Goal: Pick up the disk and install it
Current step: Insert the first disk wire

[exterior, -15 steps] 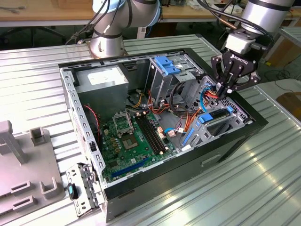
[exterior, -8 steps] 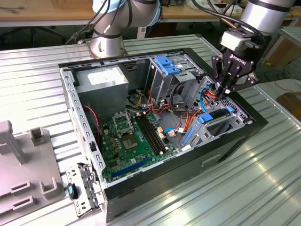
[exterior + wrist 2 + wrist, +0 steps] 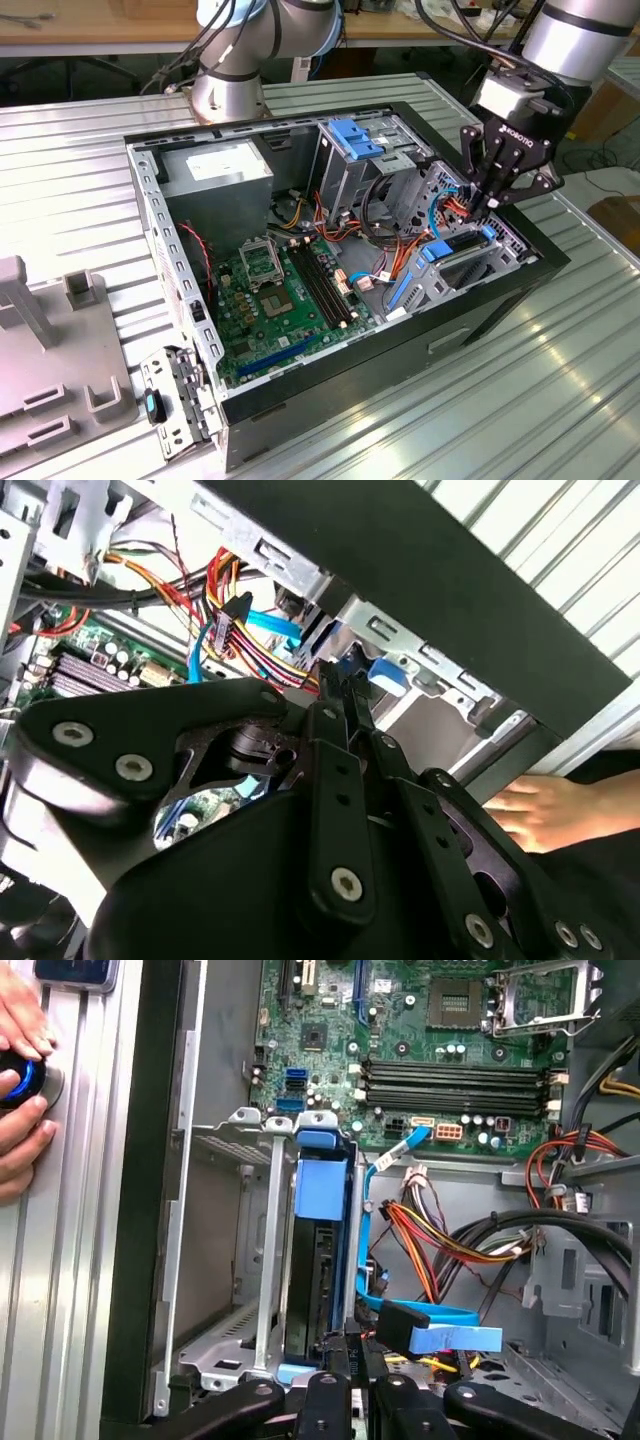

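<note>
The disk [image 3: 318, 1260] stands on edge inside the drive cage [image 3: 250, 1260] of the case [image 3: 480, 320], its blue rail [image 3: 322, 1185] facing up. Its long axis runs from the case wall toward the motherboard [image 3: 420, 1050]. The hand [image 3: 492, 203] is at the disk's end nearest the case wall, fingers closed on the cable connector there. A person's hand [image 3: 20, 1070] rests on the counter [image 3: 80, 170] outside the case.
</note>
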You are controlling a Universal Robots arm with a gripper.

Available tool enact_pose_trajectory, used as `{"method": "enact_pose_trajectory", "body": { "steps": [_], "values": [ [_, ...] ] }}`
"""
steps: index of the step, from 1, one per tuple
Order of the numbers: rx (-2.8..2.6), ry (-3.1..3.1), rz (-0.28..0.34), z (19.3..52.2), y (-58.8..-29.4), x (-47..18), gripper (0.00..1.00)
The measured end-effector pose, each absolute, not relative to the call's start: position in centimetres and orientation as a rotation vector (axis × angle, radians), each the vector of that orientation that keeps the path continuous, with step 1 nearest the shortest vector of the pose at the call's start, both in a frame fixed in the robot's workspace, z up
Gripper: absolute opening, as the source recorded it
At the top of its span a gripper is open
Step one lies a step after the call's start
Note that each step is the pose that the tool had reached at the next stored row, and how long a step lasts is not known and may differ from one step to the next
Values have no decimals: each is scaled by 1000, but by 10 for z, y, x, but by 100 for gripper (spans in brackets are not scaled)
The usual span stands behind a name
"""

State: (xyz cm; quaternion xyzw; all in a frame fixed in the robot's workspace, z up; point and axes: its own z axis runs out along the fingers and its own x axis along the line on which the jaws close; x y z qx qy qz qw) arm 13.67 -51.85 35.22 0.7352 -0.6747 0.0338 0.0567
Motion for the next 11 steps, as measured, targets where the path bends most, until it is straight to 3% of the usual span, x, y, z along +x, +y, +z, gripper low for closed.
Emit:
{"method": "enact_pose_trajectory", "body": {
  "steps": [2,11],
  "values": [
    [2243,-2063,137,351,-519,136,16],
    [2275,-2101,190,350,-520,124,16]
  ]
}}
